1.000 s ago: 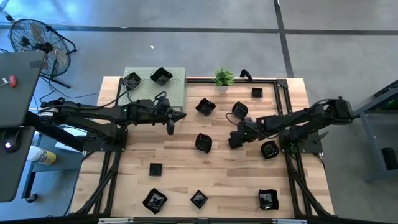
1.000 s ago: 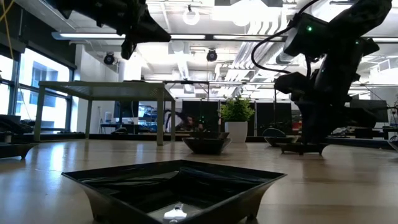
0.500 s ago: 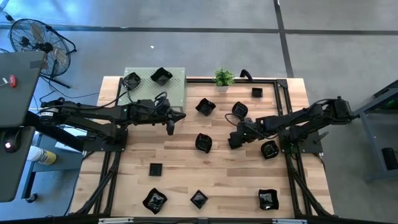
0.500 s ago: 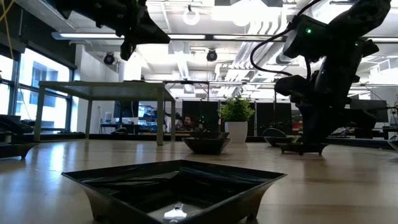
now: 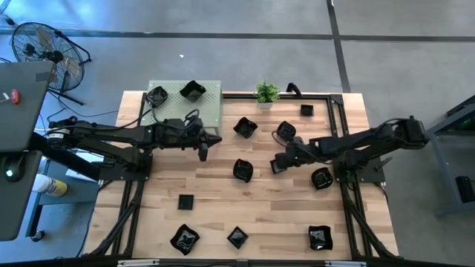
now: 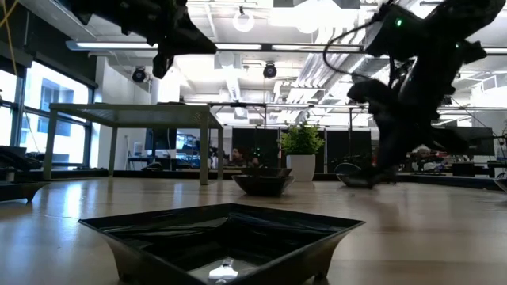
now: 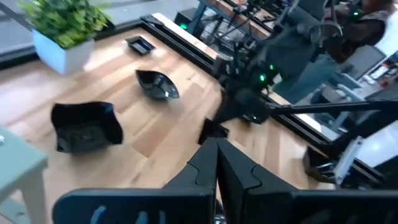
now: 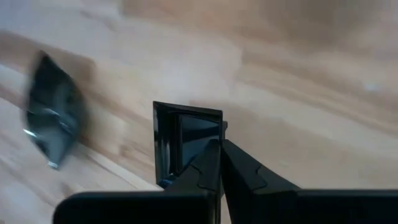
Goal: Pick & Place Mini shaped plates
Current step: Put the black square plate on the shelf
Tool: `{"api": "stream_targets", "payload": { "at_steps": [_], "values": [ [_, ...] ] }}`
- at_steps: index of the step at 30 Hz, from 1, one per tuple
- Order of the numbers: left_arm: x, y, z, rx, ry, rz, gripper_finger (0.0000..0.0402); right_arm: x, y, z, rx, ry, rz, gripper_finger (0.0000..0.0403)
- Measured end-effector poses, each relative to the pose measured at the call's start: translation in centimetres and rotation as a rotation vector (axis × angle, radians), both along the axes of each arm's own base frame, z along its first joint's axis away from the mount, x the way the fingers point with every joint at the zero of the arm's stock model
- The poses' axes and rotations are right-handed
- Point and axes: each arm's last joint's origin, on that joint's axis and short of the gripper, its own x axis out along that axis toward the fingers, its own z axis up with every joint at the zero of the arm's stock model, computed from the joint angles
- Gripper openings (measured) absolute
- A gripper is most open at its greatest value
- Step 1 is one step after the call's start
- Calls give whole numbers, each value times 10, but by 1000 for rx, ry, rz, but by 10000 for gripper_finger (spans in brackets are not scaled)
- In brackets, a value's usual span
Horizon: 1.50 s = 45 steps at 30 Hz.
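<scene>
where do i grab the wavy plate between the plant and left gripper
Take the wavy plate by its rim, from straight above. It sits open side up with tall walls standing off the wood, so one of the jaws can go inside and one outside. The wall nearest the left gripper looks free.

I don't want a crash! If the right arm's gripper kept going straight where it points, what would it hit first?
Probably the black plate at the table's middle. The right gripper, already holding a small square plate, points toward it, though its height is unclear.
</scene>
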Motion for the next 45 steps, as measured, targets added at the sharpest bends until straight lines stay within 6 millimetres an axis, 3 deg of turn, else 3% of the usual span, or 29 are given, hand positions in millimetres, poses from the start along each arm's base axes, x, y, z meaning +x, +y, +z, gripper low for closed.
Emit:
{"api": "stream_targets", "payload": {
  "at_steps": [5, 12, 16, 22, 31, 36, 45],
  "values": [
    [5, -1, -6, -80, 13, -26, 15, 6, -3, 33, -128, -123, 2, 2],
    [17, -1, -15, -173, 6, -10, 84, 32, -8, 93, -400, -275, 56, 2],
    [26, -2, -11, -161, -95, -7, 111, 41, -10, 126, -555, -361, 62, 3],
    [39, -1, 7, -109, -152, 37, 115, 49, -11, 159, -736, -438, 126, 2],
    [51, 2, 41, -14, -211, 142, 115, 51, -9, 170, -851, -475, 179, 1],
    [52, 2, 48, -11, -228, 151, 115, 53, -6, 175, -896, -506, 184, 2],
    [74, 2, 59, 14, -226, 128, 115, 53, -6, 179, -932, -524, 189, 3]
  ]
}}
